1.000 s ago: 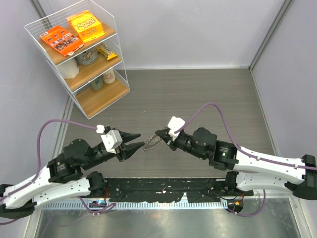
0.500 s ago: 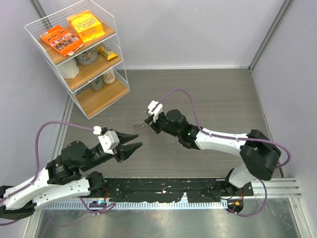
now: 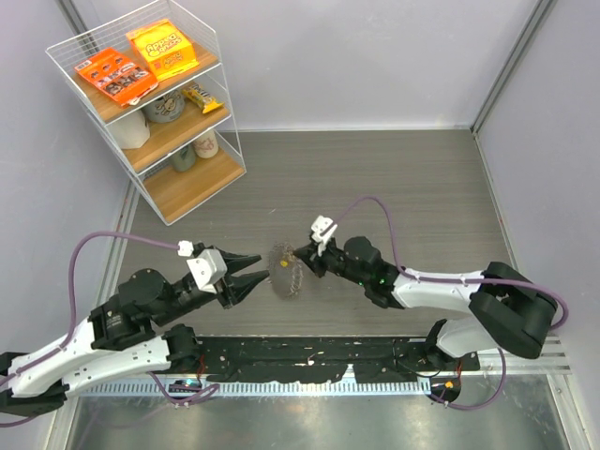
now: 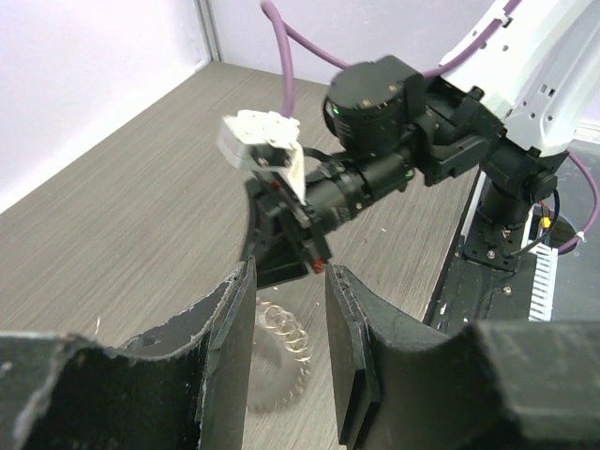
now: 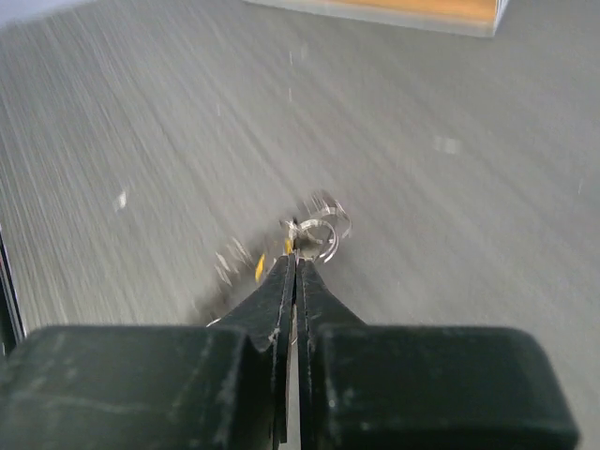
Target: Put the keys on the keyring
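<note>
right gripper [image 5: 294,255]: pinching fully closed on the rim of the keyring [image 5: 319,230].
keyring: hanging blurred from those tips, between the two grippers, just beside the left fingers [image 3: 246,256].
yellow key [image 5: 260,267]: showing only as a yellow fleck beside the pinch.
left gripper [image 3: 262,265]: standing partly open, gripping nothing, pointing at the keyring.

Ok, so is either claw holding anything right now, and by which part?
The right claw pinches the keyring by its rim; the left claw is open, holding nothing.
</note>
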Controlling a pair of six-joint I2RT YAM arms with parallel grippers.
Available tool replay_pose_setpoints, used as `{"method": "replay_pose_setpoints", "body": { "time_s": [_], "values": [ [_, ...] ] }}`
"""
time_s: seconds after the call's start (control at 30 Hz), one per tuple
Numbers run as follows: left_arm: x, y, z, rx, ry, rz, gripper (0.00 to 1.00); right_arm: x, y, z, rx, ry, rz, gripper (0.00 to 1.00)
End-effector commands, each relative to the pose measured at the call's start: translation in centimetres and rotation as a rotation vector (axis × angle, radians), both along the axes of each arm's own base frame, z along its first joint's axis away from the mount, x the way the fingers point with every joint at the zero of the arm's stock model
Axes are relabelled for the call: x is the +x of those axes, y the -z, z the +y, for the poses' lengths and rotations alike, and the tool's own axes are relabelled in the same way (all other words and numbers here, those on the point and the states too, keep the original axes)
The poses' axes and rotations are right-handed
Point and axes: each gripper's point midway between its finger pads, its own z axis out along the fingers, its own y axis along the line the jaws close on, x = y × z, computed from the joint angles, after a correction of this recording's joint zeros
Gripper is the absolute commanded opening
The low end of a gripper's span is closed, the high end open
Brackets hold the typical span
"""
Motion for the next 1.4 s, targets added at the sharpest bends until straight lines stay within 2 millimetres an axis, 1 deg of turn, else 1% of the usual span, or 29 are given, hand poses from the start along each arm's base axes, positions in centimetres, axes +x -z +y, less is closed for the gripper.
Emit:
{"method": "replay_pose_setpoints", "body": {
  "time_s": [0.0, 0.03, 0.07, 0.1, 0.13, 0.17, 0.23, 0.33, 0.37, 0.4, 0.47, 0.5, 0.53, 0.57, 0.6, 0.67, 0.7, 0.73, 0.77, 0.8, 0.83, 0.9, 0.97, 1.03, 1.1, 1.23, 1.27, 1.3, 1.37],
  "values": [
    [0.2, -1.0, -0.7, -0.025, 0.006, -0.016, 0.41, -2.0, 5.0, -3.9, -0.044, 0.084, 0.134, 0.05],
    [0.1, -1.0, -0.8, -0.024, 0.013, -0.017, 0.41, -1.9, 5.5, -5.0, -0.047, 0.126, 0.137, 0.06],
    [0.1, -1.1, -0.9, -0.025, 0.013, -0.018, 0.41, -2.1, 5.3, -5.5, -0.030, 0.142, 0.145, 0.06],
    [0.2, -1.0, -1.0, -0.020, 0.015, -0.017, 0.41, -2.3, 5.9, -6.3, -0.036, 0.167, 0.154, 0.06],
    [0.2, -1.1, -1.1, -0.021, 0.016, -0.019, 0.41, -2.4, 5.7, -6.7, -0.025, 0.179, 0.153, 0.06],
    [0.2, -1.2, -1.2, -0.022, 0.019, -0.021, 0.41, -2.3, 6.1, -7.4, -0.029, 0.212, 0.163, 0.05],
    [0.2, -1.2, -1.4, -0.020, 0.021, -0.021, 0.41, -1.8, 6.1, -8.4, -0.029, 0.274, 0.166, 0.06],
    [0.2, -1.3, -1.7, -0.016, 0.027, -0.021, 0.41, -1.0, 5.7, -9.0, -0.028, 0.339, 0.175, 0.06],
    [0.3, -1.3, -1.8, -0.015, 0.027, -0.021, 0.41, -0.3, 5.8, -9.3, -0.048, 0.384, 0.187, 0.06],
    [0.2, -1.3, -1.9, -0.014, 0.032, -0.020, 0.41, 0.0, 5.5, -9.2, -0.052, 0.399, 0.189, 0.05],
    [0.3, -1.2, -2.1, -0.007, 0.033, -0.019, 0.41, 1.5, 4.4, -9.2, -0.057, 0.452, 0.195, 0.06],
    [0.2, -1.2, -2.2, -0.008, 0.038, -0.018, 0.41, 2.0, 4.5, -9.4, -0.062, 0.472, 0.209, 0.05],
    [0.2, -1.2, -2.2, -0.007, 0.036, -0.016, 0.41, 2.6, 3.9, -9.3, -0.046, 0.481, 0.212, 0.05],
    [0.2, -1.0, -2.2, -0.003, 0.036, -0.014, 0.41, 2.8, 4.1, -9.4, -0.048, 0.491, 0.221, 0.06],
    [0.3, -0.9, -2.1, -0.002, 0.033, -0.014, 0.41, 3.3, 3.6, -9.4, -0.038, 0.506, 0.224, 0.05],
    [0.3, -0.7, -2.1, -0.004, 0.032, -0.010, 0.41, 3.9, 3.8, -9.4, -0.047, 0.513, 0.227, 0.05],
    [0.3, -0.4, -2.1, -0.002, 0.029, -0.004, 0.41, 4.0, 4.3, -9.5, -0.062, 0.518, 0.237, 0.06],
    [0.3, -0.3, -2.2, -0.005, 0.031, 0.000, 0.41, 4.2, 4.4, -9.6, -0.058, 0.528, 0.246, 0.08],
    [0.3, -0.3, -2.1, -0.008, 0.029, 0.002, 0.41, 4.2, 5.0, -9.5, -0.068, 0.530, 0.258, 0.15],
    [0.3, -0.1, -2.1, -0.004, 0.028, 0.007, 0.41, 4.3, 5.3, -9.7, -0.063, 0.539, 0.272, 0.19],
    [0.2, 0.0, -2.1, -0.002, 0.031, 0.010, 0.41, 4.3, 5.7, -9.8, -0.069, 0.543, 0.283, 0.28],
    [0.3, 0.0, -2.0, 0.000, 0.028, 0.009, 0.41, 4.2, 6.2, -9.9, -0.074, 0.545, 0.293, 0.37],
    [0.2, 0.1, -2.0, 0.002, 0.028, 0.010, 0.41, 4.1, 6.5, -10.1, -0.081, 0.551, 0.299, 0.41],
    [0.2, 0.0, -1.9, 0.002, 0.029, 0.010, 0.41, 4.0, 6.1, -10.5, -0.068, 0.561, 0.293, 0.43],
    [0.2, -0.1, -1.9, 0.000, 0.028, 0.009, 0.41, 4.0, 5.0, -10.7, -0.054, 0.563, 0.265, 0.46],
    [0.2, -0.3, -2.0, -0.005, 0.032, 0.006, 0.41, 4.2, 1.3, -11.2, -0.053, 0.554, 0.197, 0.50],
    [0.2, -0.4, -2.1, -0.005, 0.031, 0.006, 0.41, 3.9, 0.8, -11.6, -0.068, 0.554, 0.193, 0.54],
    [0.2, -0.5, -2.1, -0.004, 0.029, 0.007, 0.41, 4.1, -0.4, -11.6, -0.061, 0.556, 0.175, 0.55],
    [0.3, -0.6, -2.2, 0.000, 0.029, 0.009, 0.41, 3.9, -1.7, -12.2, -0.076, 0.558, 0.164, 0.59]
  ]
}}
